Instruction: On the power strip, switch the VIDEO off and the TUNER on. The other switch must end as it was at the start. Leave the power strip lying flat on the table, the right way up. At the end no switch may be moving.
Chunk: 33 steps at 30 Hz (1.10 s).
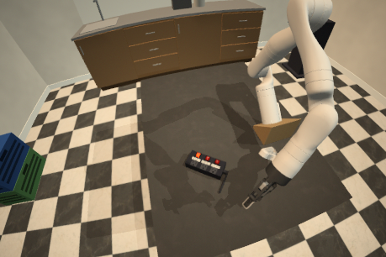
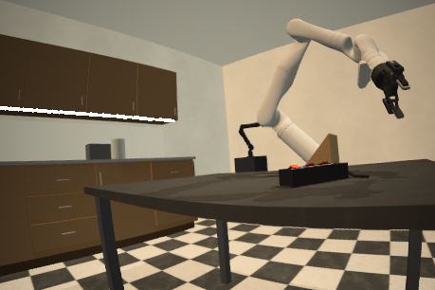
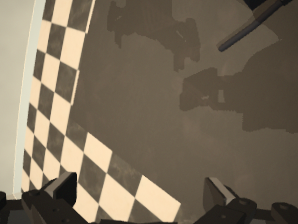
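Observation:
A black power strip (image 1: 206,162) lies flat on the dark table with three switches on top: the left one glows orange, the other two are red. Its short cable (image 1: 223,180) trails toward the front. My gripper (image 1: 256,196) hangs high above the table, to the right of the strip and apart from it. It is open and empty, as the exterior view (image 2: 397,97) shows.
A tan wedge-shaped block (image 1: 277,129) sits on the table at the foot of my arm. A blue and green crate (image 1: 10,170) stands on the floor at the left. A brown cabinet counter (image 1: 168,39) lines the back wall. A black base block (image 2: 251,164) stands behind the table.

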Tool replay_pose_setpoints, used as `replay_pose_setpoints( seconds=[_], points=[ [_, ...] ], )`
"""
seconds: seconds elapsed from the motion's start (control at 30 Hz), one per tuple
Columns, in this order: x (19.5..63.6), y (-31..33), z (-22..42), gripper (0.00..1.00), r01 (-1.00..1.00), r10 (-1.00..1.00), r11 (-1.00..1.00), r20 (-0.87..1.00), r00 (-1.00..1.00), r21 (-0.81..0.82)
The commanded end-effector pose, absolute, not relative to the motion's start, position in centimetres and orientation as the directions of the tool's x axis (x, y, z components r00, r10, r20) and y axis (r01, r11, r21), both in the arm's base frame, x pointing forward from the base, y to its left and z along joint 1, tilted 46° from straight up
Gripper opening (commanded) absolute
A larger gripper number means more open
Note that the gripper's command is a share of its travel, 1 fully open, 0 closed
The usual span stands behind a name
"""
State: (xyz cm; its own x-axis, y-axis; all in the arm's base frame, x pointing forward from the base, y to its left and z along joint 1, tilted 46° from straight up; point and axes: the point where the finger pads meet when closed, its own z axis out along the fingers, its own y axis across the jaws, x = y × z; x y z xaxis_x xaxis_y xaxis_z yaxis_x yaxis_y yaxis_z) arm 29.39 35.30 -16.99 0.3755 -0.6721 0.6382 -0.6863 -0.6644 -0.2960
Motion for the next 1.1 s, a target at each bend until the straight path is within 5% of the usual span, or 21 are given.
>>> replay_pose_setpoints(
  seconds=[0.0, 1.07],
  points=[
    [29.39, 35.42, -16.93, 1.00, -0.686, -0.673, -0.664, 0.637, 0.376, -0.298],
    [29.67, 34.71, -16.68, 1.00, -0.684, -0.646, -0.682, 0.652, 0.397, -0.259]
  ],
)
